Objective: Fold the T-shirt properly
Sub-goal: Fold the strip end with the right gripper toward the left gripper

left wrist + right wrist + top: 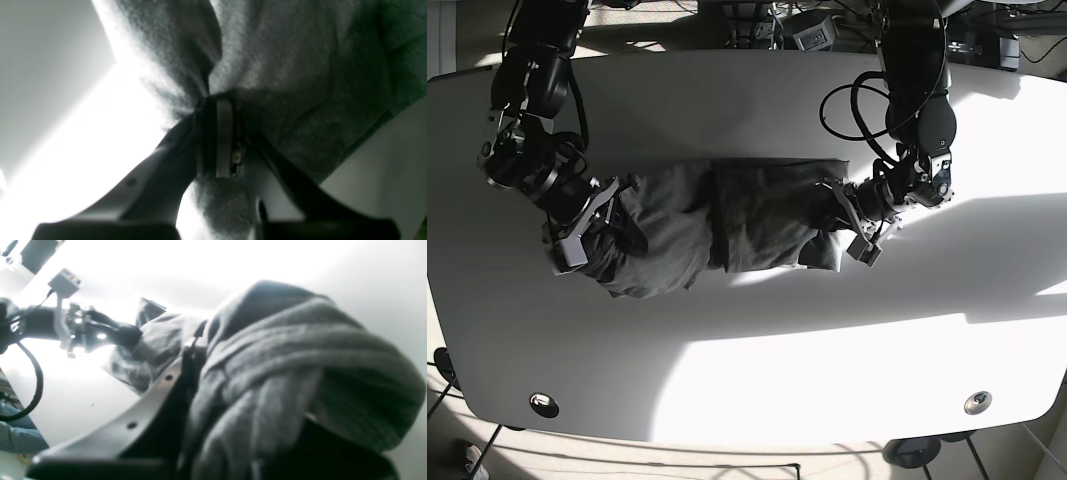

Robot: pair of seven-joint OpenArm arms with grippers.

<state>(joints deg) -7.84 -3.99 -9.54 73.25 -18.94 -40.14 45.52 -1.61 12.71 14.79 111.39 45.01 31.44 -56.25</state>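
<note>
A: Where is your T-shirt (pixel 717 230) right now?

B: It lies bunched in a long grey band across the middle of the white desk (pixel 757 330), running between your 2 arms and nearer the far edge than the near one. It is rumpled, not flat, so I judge the fold is only partly made.

A: What is your left gripper (pixel 217 140) doing?

B: It is pressed together on a pinch of cloth; in the left wrist view the fabric gathers into a tight pleat right at the tips. It holds the end of the shirt nearest the desk's right edge, as seen from the base camera.

A: And your right gripper (pixel 592 222)?

B: It sits at the other end, towards the desk's left edge. Thick folds of the shirt heap over it in the right wrist view, and it is clamped on the cloth.

A: Why grip both ends?

B: Probably so you can pull the cloth taut and carry 1 edge over evenly.
</note>
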